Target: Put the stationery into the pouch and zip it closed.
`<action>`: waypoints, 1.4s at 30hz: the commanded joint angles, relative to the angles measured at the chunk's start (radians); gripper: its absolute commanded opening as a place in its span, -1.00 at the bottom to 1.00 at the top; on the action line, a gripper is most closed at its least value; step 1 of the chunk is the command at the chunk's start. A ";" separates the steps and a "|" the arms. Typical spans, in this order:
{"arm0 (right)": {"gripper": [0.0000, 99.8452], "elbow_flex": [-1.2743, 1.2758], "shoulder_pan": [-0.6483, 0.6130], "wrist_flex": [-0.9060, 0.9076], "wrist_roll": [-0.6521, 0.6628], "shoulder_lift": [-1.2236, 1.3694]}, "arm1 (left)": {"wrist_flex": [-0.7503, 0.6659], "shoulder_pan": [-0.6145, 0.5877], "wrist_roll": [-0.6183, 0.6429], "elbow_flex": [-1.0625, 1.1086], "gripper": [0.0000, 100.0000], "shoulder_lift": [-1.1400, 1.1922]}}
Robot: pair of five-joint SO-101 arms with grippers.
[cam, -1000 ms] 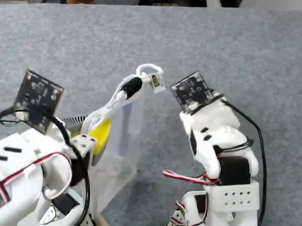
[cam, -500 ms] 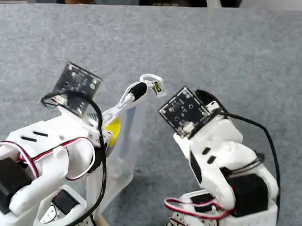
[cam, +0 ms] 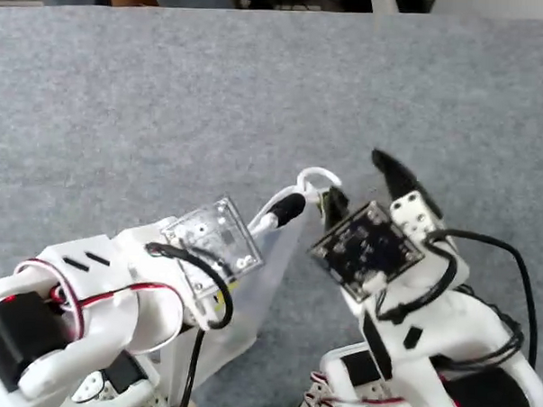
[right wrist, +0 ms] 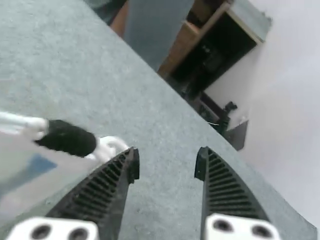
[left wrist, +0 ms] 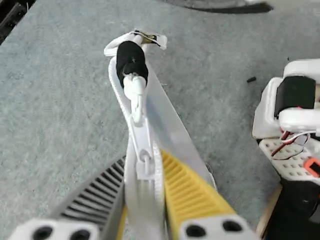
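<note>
Clear pouch (cam: 277, 247) over the grey table (cam: 168, 91), between the two arms, with its black-capped zipper end and white loop (right wrist: 107, 146) pointing away from them. Zipper edge pinched tight in the left gripper (left wrist: 141, 165) — plain in the left wrist view. Right gripper (right wrist: 166, 155) spread wide, holding nothing, just beside the loop. Small tag (left wrist: 152, 39) at the tip — print too small to read.

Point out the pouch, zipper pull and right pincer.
pouch (left wrist: 167, 122): left wrist view, clear side wall.
zipper pull (left wrist: 131, 57): left wrist view, its black middle.
right pincer (right wrist: 167, 156): right wrist view, between its fingertips.
</note>
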 commanded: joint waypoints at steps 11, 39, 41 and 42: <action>-0.60 -0.084 -0.298 0.100 0.000 0.015 | 0.002 0.013 -0.014 0.018 -0.95 -0.012; -0.60 0.254 -0.178 -0.322 -0.275 0.007 | -0.063 0.013 0.061 0.027 -0.95 -0.005; -0.60 0.209 -0.178 -0.250 -0.275 0.007 | -0.063 0.012 0.061 0.027 -0.95 -0.005; -0.60 0.188 -0.178 -0.218 -0.275 0.007 | -0.063 0.012 0.061 0.027 -0.95 -0.005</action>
